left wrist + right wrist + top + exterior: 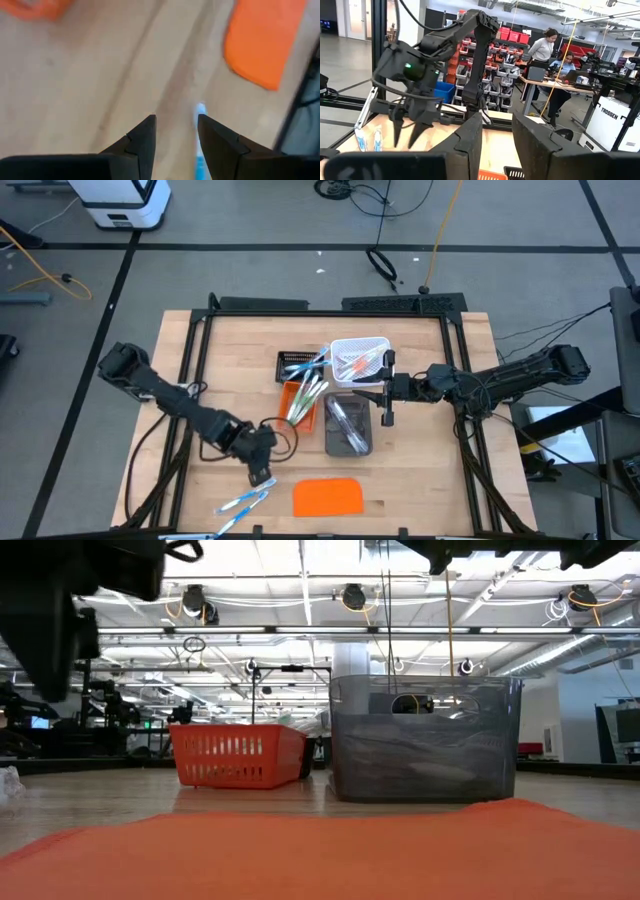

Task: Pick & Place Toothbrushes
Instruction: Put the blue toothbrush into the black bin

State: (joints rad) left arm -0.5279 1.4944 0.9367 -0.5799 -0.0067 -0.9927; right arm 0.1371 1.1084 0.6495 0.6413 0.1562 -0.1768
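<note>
Two blue toothbrushes lie flat on the wooden table near its front edge. My left gripper hangs open just above and behind them, pointing steeply down. In the left wrist view one blue toothbrush shows on the table beside one finger, with nothing between the fingers. More toothbrushes lie in the trays: blue ones in the black tray, green ones in the orange tray, pink ones in the white tray, pale ones in the grey tray. My right gripper waits open, held level above the trays.
A flat orange slab lies at the front, right of the blue toothbrushes. The four trays cluster at the table's middle. In the right wrist view, one person stands and one sits at a desk in the room beyond. Bare wood lies left of the trays.
</note>
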